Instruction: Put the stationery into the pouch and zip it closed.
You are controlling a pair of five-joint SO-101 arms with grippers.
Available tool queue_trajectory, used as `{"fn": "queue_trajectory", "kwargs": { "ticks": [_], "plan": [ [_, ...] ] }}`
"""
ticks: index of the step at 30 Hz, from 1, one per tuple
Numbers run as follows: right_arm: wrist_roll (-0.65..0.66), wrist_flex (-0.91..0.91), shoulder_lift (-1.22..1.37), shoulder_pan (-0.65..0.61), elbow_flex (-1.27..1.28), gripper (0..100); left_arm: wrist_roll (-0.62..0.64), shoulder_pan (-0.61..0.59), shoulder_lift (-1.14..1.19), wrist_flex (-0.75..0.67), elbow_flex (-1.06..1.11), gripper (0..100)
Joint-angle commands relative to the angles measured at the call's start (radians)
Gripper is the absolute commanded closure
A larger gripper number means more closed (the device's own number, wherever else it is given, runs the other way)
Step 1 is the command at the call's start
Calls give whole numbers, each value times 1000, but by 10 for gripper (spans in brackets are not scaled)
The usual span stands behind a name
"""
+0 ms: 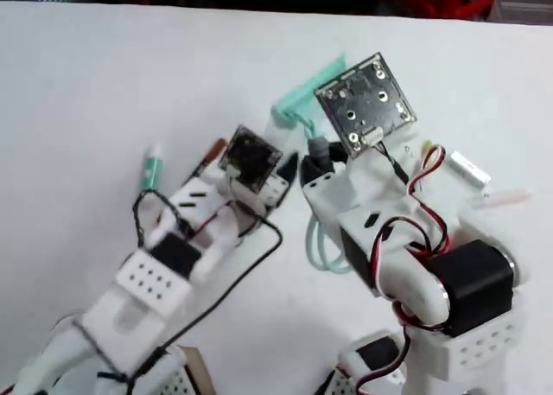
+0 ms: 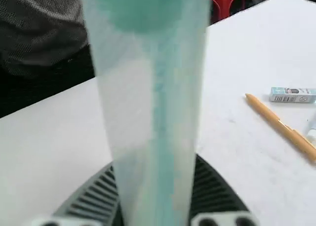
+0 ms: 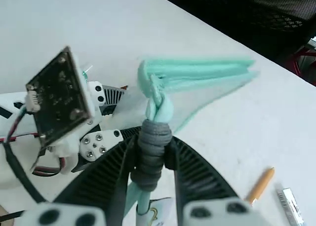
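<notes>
The pouch (image 1: 304, 101), clear with a teal zip edge, is held up off the table between both arms. My left gripper (image 2: 153, 186) is shut on the pouch (image 2: 148, 87), whose wall rises between the jaws. My right gripper (image 3: 155, 154) is shut on the grey wrapped zip pull (image 3: 154, 142), knotted to a teal cord at the pouch's end (image 3: 197, 70). From above, the left gripper (image 1: 283, 168) and right gripper (image 1: 315, 153) meet just under the pouch. An orange pen (image 2: 281, 127) and a small boxed eraser (image 2: 292, 95) lie on the table.
A teal-capped marker (image 1: 151, 166) and a brown pen (image 1: 212, 151) lie to the left of the left arm. The eraser (image 1: 471, 170) and a clear pen (image 1: 501, 198) lie beside the right arm. A loop of teal cord (image 1: 324, 248) hangs below. A black cable (image 1: 251, 265) trails from the left arm.
</notes>
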Motion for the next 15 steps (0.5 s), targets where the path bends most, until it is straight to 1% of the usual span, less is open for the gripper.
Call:
{"fn": "queue_trajectory", "kwargs": {
  "ticks": [1,4,10,13,15],
  "plan": [
    [0,-7,5,39,-35,981,-5,16,-128,-6,26,963],
    [2,-22,30,84,-29,981,-5,16,-229,28,77,978],
    [2,-58,140,94,-15,981,-3,16,-384,172,132,976],
    [2,-64,159,96,-20,981,-3,16,-430,199,178,973],
    [2,-85,159,97,-20,981,-6,38,-441,201,215,973]
  ]
}}
